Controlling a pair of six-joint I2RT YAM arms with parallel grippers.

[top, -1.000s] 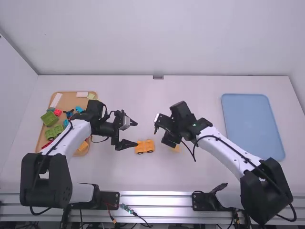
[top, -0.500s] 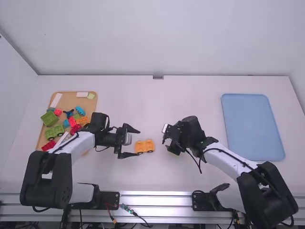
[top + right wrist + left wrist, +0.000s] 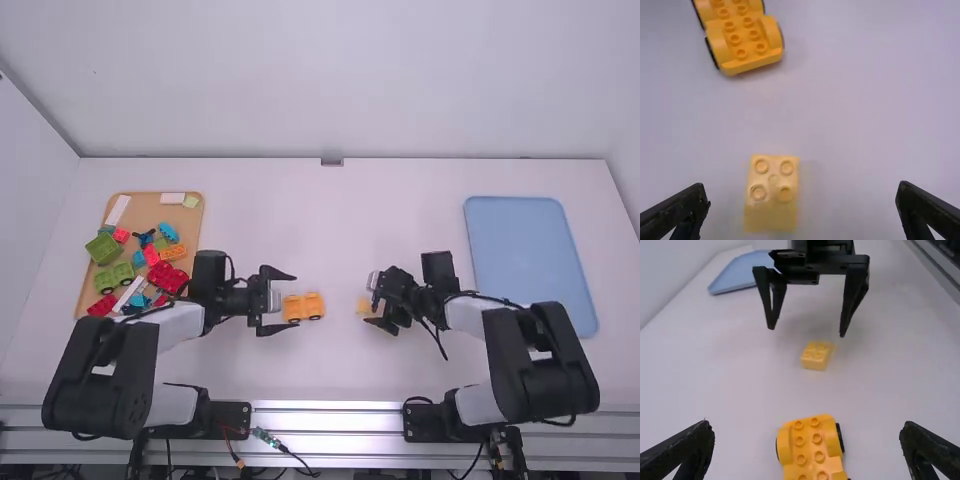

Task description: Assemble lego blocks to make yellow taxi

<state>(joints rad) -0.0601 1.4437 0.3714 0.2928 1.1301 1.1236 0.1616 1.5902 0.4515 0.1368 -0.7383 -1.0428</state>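
Observation:
The orange-yellow wheeled car base (image 3: 304, 307) stands on the table; my left gripper (image 3: 278, 300) is open at its left end, fingers to either side. In the left wrist view the car base (image 3: 815, 447) lies between the spread fingers of my left gripper (image 3: 807, 432). A small pale yellow brick (image 3: 364, 306) rests to the right of the car, and my right gripper (image 3: 373, 300) is open beside it. The right wrist view shows this yellow brick (image 3: 772, 192), studs up, between the wide-apart fingers of my right gripper (image 3: 802, 192), with the car base (image 3: 742, 40) farther off.
On the left, a wooden tray (image 3: 150, 210) holds several loose coloured blocks, including a green one (image 3: 104, 249) and an orange brick (image 3: 173, 252). A blue tray (image 3: 530, 265) lies at the right of the table.
The right arm has drawn back toward its base, its gripper moving right and lower around the pale brick. My left gripper has shifted slightly toward the near edge. The car base stayed put.

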